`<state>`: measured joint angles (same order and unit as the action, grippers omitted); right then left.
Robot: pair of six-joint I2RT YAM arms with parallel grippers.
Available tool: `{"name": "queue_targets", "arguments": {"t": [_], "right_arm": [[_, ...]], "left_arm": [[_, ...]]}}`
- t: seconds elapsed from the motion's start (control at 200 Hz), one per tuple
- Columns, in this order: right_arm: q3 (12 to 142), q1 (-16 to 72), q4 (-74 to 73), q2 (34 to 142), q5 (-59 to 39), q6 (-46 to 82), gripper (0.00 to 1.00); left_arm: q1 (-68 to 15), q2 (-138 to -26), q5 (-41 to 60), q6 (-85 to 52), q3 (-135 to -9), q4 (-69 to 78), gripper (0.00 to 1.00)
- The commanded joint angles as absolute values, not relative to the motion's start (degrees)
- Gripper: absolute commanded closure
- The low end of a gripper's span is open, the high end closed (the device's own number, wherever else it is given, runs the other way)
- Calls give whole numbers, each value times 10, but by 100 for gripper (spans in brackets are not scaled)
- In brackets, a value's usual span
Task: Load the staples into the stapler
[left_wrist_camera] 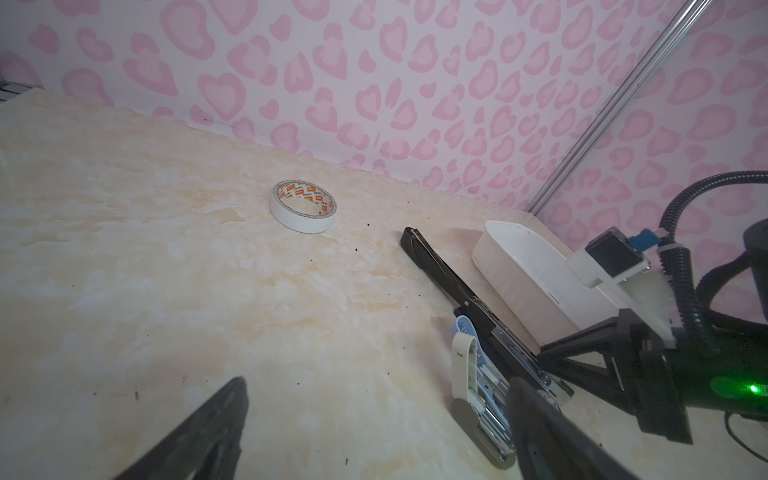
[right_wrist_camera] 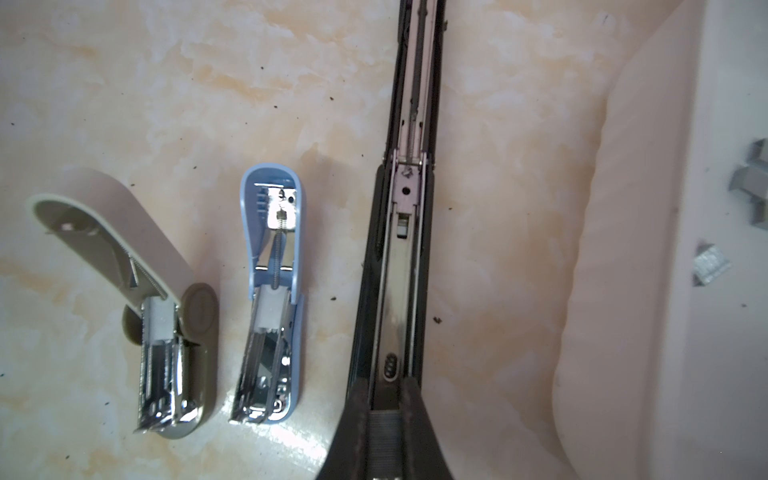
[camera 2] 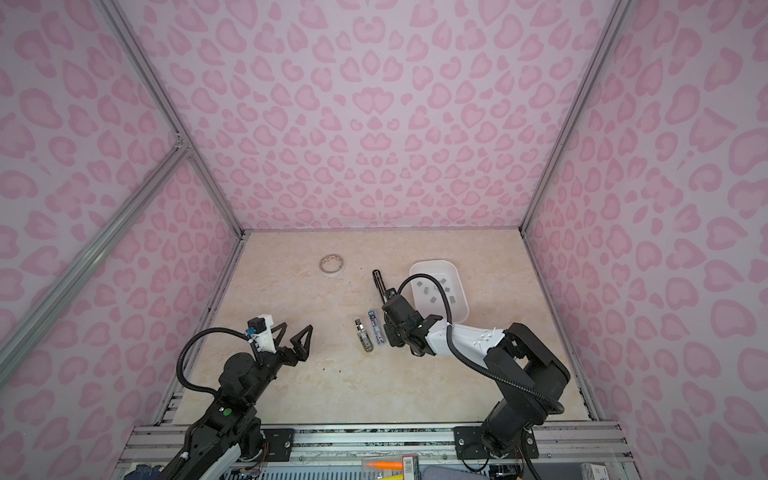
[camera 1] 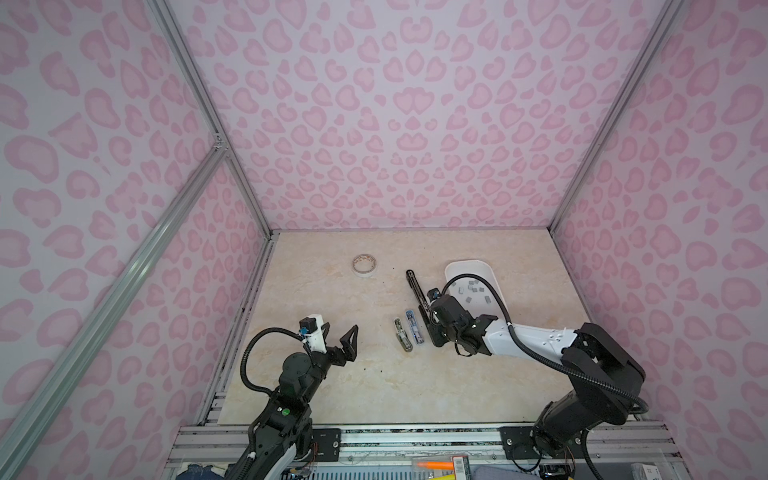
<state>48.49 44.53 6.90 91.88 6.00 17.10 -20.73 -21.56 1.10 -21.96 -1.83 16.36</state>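
Staples strip (right_wrist_camera: 384, 440): clenched in right pincer (right_wrist_camera: 384, 411) at open black stapler (right_wrist_camera: 400, 291), 5 o'clock end. Align strip lengthwise, lower level, release last. Left pincer (camera 1: 340, 331) released.

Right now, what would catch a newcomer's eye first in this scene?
A beige stapler, a blue stapler and a long black stapler lie open side by side mid-table. The right fingers pinch a staple strip at the black one's channel. A white tray of loose staples sits to their right.

Left arm is hovering at lower left in both top views, left gripper (camera 1: 340, 329) gaping wide. Right arm is stretching in from lower right, wrist angled down, right gripper (right_wrist_camera: 385, 390) pinching a staple strip (right_wrist_camera: 384, 436).
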Motion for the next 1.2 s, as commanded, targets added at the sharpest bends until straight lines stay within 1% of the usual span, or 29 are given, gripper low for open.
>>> {"name": "queue_targets", "arguments": {"t": [0.0, 0.485, 0.685, 0.885, 1.195], "right_arm": [[486, 446, 72, 927, 56, 172, 96], [483, 446, 77, 932, 54, 180, 96], [464, 448, 81, 914, 51, 186, 96], [449, 450, 82, 897, 43, 188, 94], [435, 451, 79, 882, 42, 184, 83]], "left_arm": [[-207, -215, 11, -216, -18, 186, 3], [-207, -216, 8, -216, -18, 185, 3], [-207, -217, 4, -217, -18, 184, 3], [-208, -217, 0, -218, -18, 184, 3], [-208, -220, -1, -219, -19, 183, 3]]}}
